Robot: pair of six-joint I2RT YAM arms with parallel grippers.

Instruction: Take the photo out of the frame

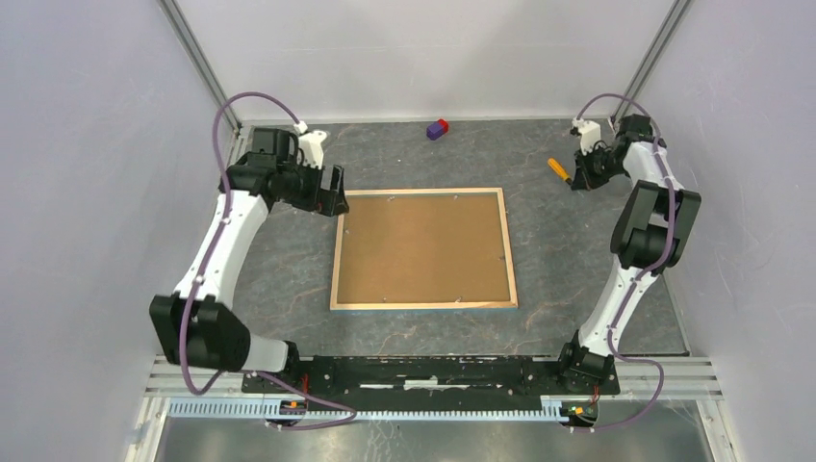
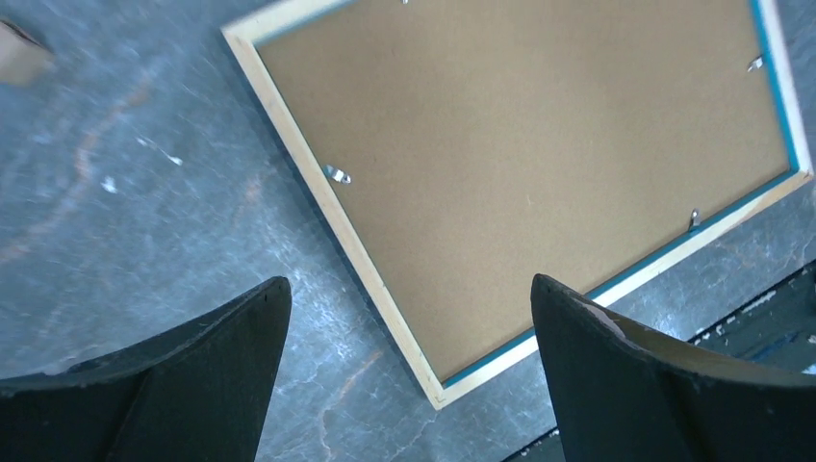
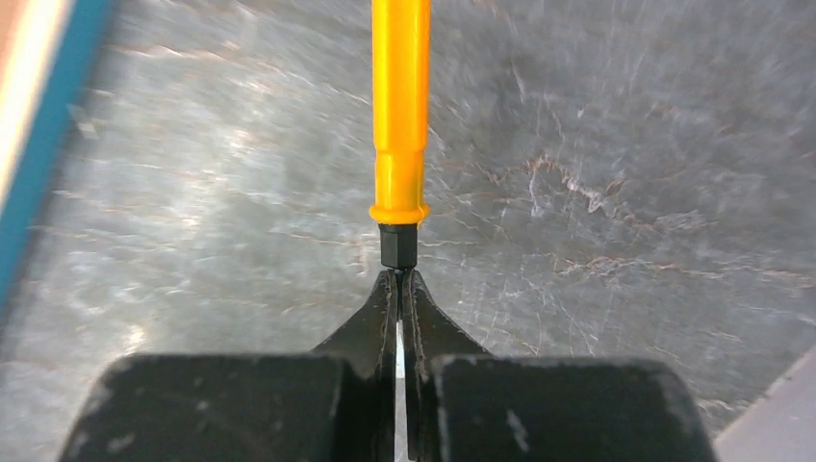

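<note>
A: Starting with the frame [image 1: 423, 248]. Lying where?

B: Flat in the middle of the desk [image 1: 577, 279], brown board side up, with a light wood rim all round and a thin blue edge just inside the rim. Small metal tabs [image 2: 336, 174] along the board's edges.

A: And on the left?

B: Looking at the left gripper [image 1: 335, 192]: spread wide, gripping nothing, hanging just beside the frame's far left corner.

A: Over on the right?

B: Found the right gripper [image 3: 399, 279] well apart from the frame, near the desk's far right. Pinched tight on the thin dark end of an orange-handled tool [image 3: 400, 106], with the handle pointing away beyond the fingertips. Lifted or resting on the desk, cannot tell.

A: Anything else out there?

B: A small purple and red block [image 1: 438, 129] near the far edge, well apart from the frame.
</note>
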